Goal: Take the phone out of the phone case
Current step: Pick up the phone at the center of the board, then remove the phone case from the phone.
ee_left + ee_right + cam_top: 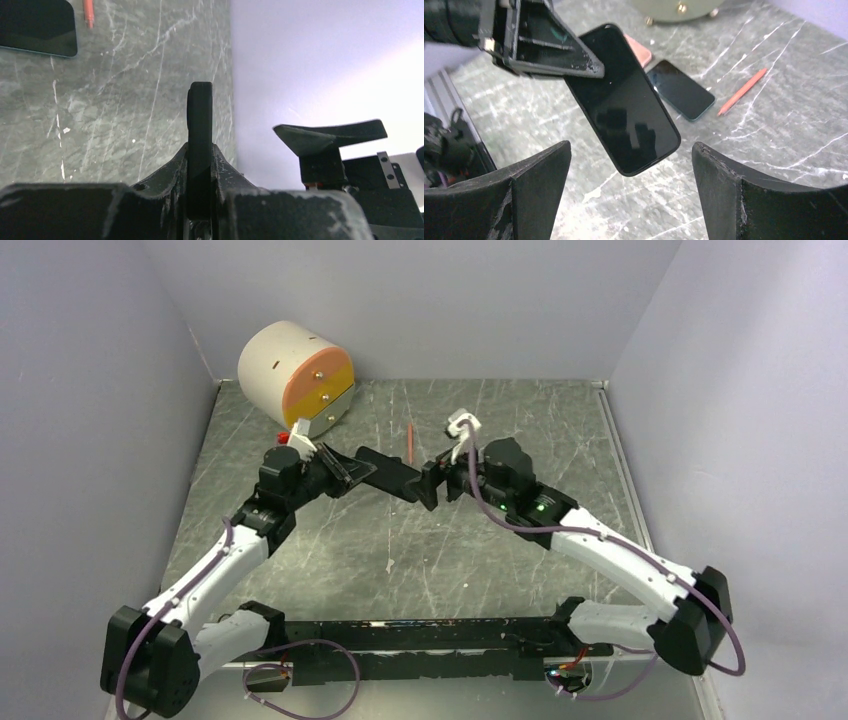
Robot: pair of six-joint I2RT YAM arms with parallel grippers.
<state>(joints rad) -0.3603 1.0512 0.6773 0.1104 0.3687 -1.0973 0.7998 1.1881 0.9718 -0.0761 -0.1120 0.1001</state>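
cased phone point(624, 120): black, glossy, held up off the table point(774, 155). Sits on arm-base side of the red pen point(744, 91), a bit twd L-arm side. Reads as a phone in its case, but no seam shows, so can't confirm.
long axis: runs from the clamped end out twd my R arm, roughly along the line btwn my two wrists.
L gripper point(200, 155): my fingers pinched on one short end. Cased phone stands edge-on btwn them in L wrist view.
R gripper point(631, 146): my fingers spread wide, nothing held. Arm-base side of pen, twd R-arm side. Free end lines up w/ the gap and looks just short of the pads, depth uncertain.
nearer arm: R for the free end; L has the other end.
next (my guess): R goes fwd along the long axis, closes on the free end, works it against L's hold.
risk: L's pinch is narrow, a twist could slip it.
second phone point(680, 90): flat on table, teal rim, near pen, not touching.
pink item point(640, 50): beyond second phone from pen, partly hidden, can't ID.
drum point(295, 370): white w/ orange-yellow face, well apart from pen, back L corner.
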